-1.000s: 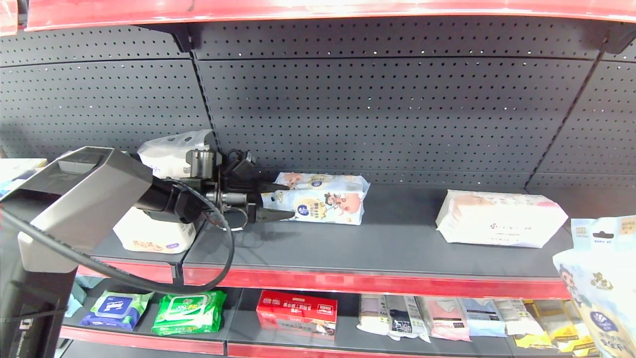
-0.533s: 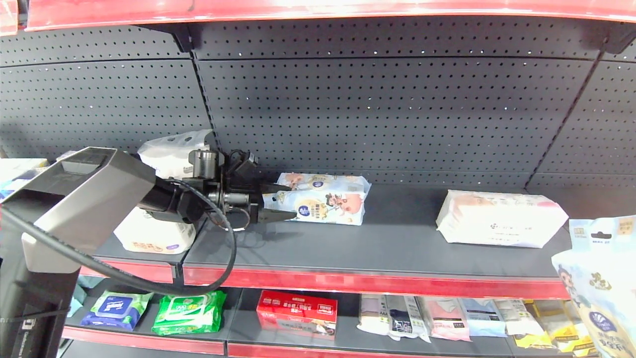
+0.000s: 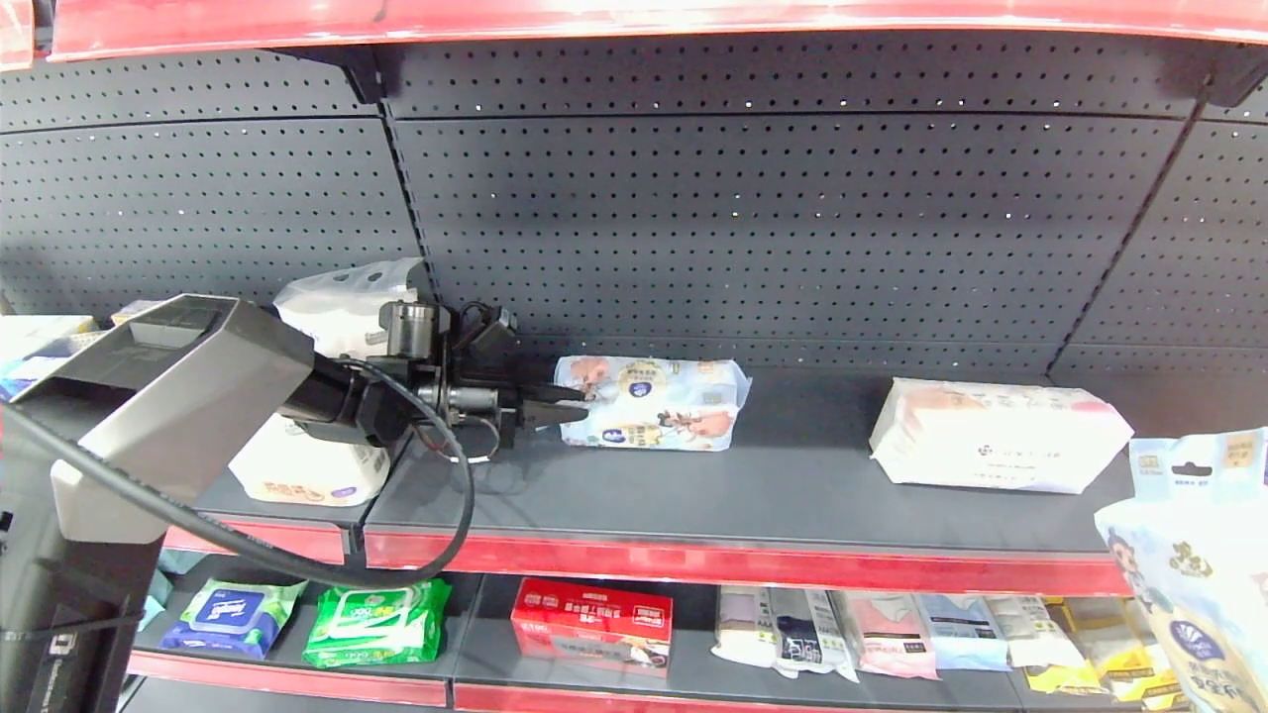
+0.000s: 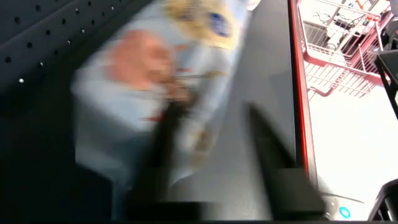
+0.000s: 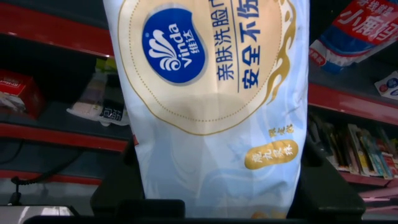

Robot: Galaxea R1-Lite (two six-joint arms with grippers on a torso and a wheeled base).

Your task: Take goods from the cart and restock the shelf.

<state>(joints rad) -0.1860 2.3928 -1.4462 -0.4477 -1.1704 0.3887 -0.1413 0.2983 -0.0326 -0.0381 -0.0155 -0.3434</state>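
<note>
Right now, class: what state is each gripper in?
Left gripper: jaws closing, at the pack.
Right gripper: closed on the bag.

My left arm [image 3: 188,396] stretched forward, forearm near level, wrist in line with it. Left gripper [image 3: 570,404] points mostly toward my right. Its fingers [image 3: 551,416] sit one above other with narrow gap between; tips touch near end of pack [image 3: 659,404] straight ahead. Left wrist view blurred: one finger across pack, other just beside it. Right gripper [image 5: 214,202] clamped on bag [image 5: 211,93], one finger each side of lower end, bag rising upright from jaws.
</note>
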